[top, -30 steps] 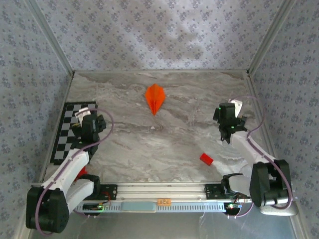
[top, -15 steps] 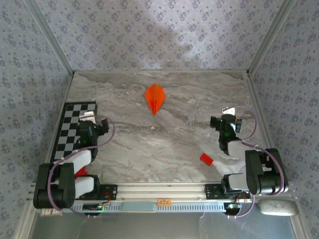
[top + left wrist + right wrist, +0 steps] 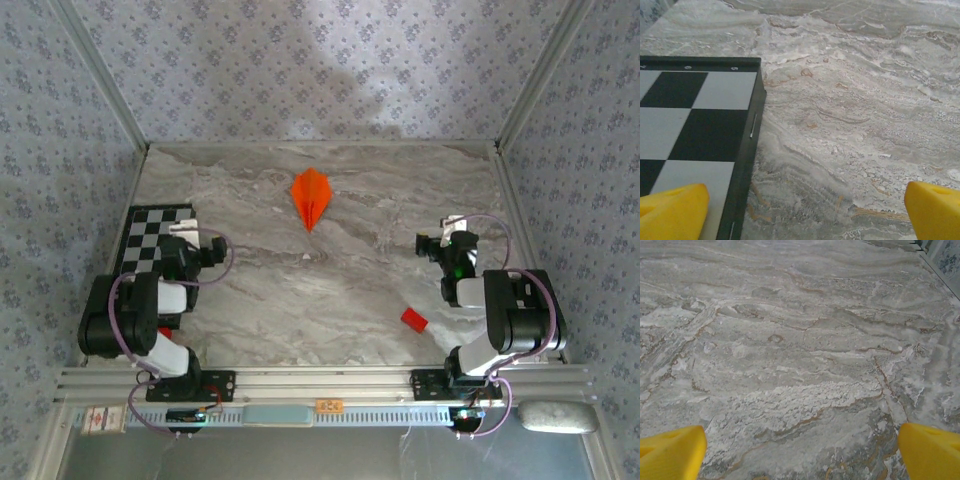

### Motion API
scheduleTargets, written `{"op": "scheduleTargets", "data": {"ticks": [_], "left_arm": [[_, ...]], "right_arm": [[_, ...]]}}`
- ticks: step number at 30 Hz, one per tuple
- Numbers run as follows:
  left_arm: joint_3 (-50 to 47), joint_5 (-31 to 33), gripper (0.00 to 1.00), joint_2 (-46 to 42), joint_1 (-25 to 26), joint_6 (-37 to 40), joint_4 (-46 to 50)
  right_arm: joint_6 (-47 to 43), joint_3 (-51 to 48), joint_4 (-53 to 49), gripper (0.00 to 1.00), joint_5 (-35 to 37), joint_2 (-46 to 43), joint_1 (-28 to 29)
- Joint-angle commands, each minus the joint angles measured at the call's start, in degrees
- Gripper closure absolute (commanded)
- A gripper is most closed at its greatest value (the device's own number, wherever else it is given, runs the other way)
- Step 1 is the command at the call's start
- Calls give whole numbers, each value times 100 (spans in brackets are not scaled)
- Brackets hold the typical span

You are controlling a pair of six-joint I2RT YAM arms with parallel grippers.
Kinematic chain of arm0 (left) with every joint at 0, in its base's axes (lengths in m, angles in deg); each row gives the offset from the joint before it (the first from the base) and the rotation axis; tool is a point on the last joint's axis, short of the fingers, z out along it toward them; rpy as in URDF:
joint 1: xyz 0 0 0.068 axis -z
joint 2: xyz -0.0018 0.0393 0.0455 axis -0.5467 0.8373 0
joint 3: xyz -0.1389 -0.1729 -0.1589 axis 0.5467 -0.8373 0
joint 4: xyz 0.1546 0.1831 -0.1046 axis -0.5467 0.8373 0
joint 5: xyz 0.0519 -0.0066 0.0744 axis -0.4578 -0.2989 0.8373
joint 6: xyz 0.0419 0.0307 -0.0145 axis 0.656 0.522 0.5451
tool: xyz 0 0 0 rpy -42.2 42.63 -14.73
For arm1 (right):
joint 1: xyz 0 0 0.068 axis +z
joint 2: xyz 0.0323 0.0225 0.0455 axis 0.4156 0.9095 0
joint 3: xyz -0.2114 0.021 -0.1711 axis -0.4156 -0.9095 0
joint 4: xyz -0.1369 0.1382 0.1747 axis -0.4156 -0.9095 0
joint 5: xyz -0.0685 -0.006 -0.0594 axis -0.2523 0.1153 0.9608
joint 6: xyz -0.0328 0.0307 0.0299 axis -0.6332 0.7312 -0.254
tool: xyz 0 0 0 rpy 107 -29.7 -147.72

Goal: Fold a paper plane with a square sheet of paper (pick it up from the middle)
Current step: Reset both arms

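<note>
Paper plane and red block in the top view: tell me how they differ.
The paper plane is orange, flat and pointed, with a centre crease; the red block is red and boxy. The paper plane covers more area than the red block. The paper plane lies far, mid-table; the red block lies at the near right. Both rest on the marble table.

The black-and-white left arm (image 3: 130, 318) has folded back on itself, its bulk now higher at the frame's lower left. The matching right arm (image 3: 515, 312) has folded likewise at lower right, and its claw (image 3: 448, 242) has drawn slightly down and leftward.
</note>
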Motion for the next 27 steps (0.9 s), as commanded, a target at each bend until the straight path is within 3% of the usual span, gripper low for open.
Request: {"op": "scheduleTargets", "data": {"ticks": [1,5,11,27], "left_arm": [[261,-109,0,34,-46,23,-184],[606,74,0,50,-9,18,442],[608,389,0,57,159,117,436],[629,342,0,68,140,103,481]], "right_arm": [[9,192,117,0,-153,12,-52],[46,260,-7,0,-163,21,-69],[53,286,-60,0,-213,20,-93],[56,286,-67,0,-212,21,-94]]}}
